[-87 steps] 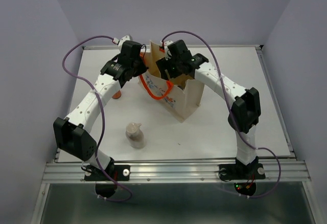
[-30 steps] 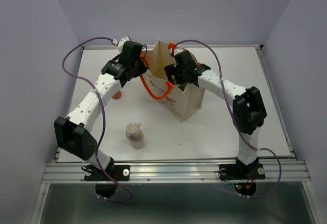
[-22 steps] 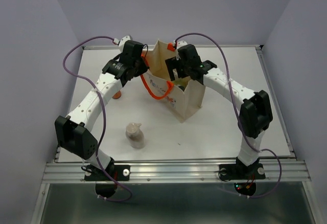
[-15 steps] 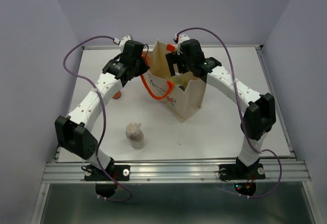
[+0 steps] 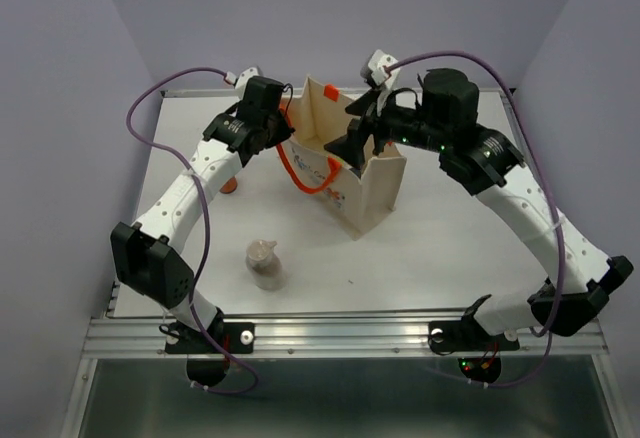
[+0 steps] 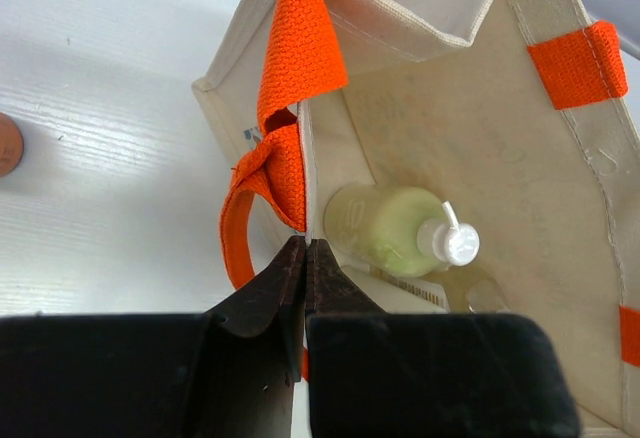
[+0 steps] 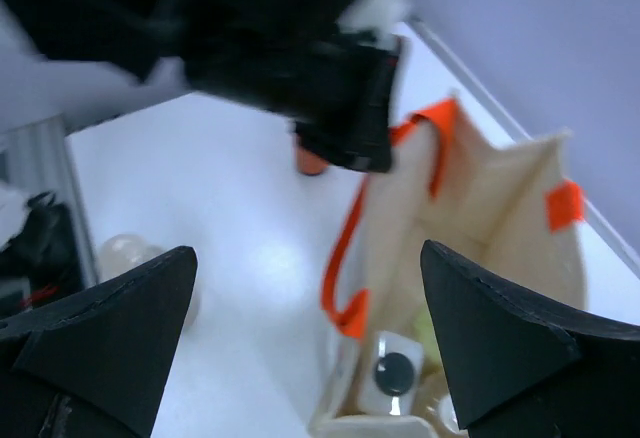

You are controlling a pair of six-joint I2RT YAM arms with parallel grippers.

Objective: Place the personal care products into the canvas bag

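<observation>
**Two bottles visible in the bag, at least two left outside**

The canvas bag (image 5: 368, 186) stands upright near the middle of the bench (image 5: 450, 248), mouth up. In the top view its long axis runs from far left to near right. My left claw (image 6: 303, 258) is pinched together on the bag's rim, right where an orange handle (image 6: 290, 68) is sewn on, and it holds that wall out so the mouth gapes. The right claw (image 7: 307, 248) hangs above the opening with its fingers wide apart and nothing between them.

Done so far: the pale green bottle (image 6: 395, 230) lies on its side on the bag floor, long axis across the left wrist view and white cap pointing right. The whitish bottle (image 7: 393, 376) sits beside it (its dark cap faces up at the right wrist camera).

Left to do: the tan-brown bottle (image 5: 265, 264) sits on the bench near the left arm, well apart from the bag. Its neck points away from me, though I cannot say whether it stands or lies. The orange bottle (image 5: 230, 186) peeks out from under the left arm. I cannot find the amber one in any view, so I judge the task roughly half done
</observation>
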